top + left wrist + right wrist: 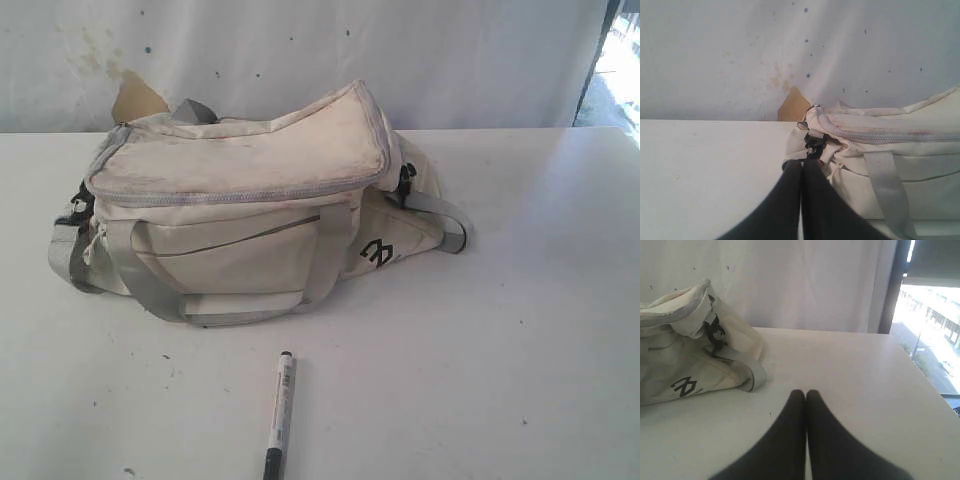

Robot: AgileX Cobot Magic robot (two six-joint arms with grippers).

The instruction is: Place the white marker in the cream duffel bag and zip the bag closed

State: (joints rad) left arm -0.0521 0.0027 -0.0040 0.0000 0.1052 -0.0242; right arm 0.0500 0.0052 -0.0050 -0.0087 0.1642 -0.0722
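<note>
— Where's the white marker (279, 415) from your grippers?

— Nearest the front edge of the worktop (480, 350), just left of the middle in the exterior view, well clear of the cream duffel bag (240, 180) behind it; its long axis runs almost front to back, the far end tipped slightly right; neither wrist camera shows it, so it lies out of sight of both grippers.

— Which arm would you send?

— I can't tell which is nearer; no arm shows in the exterior view. Your left gripper (802, 161) has its fingers pressed together with nothing between them, the tips well short of the bag, only lined up with the black buckle (815, 145) at its left end; your right gripper (806, 391) is likewise closed and empty, over bare worktop beside the bag's other end.

— How does the marker look?

— Slim white barrel with small dark print, longer black cap at the near end, black tip at the far end; light and likely to roll. Beyond it the bag sits slumped and stained; the grey zipper (230, 192) looks undone along the loose lid's edge, so you'd probably just lift the lid first.
</note>
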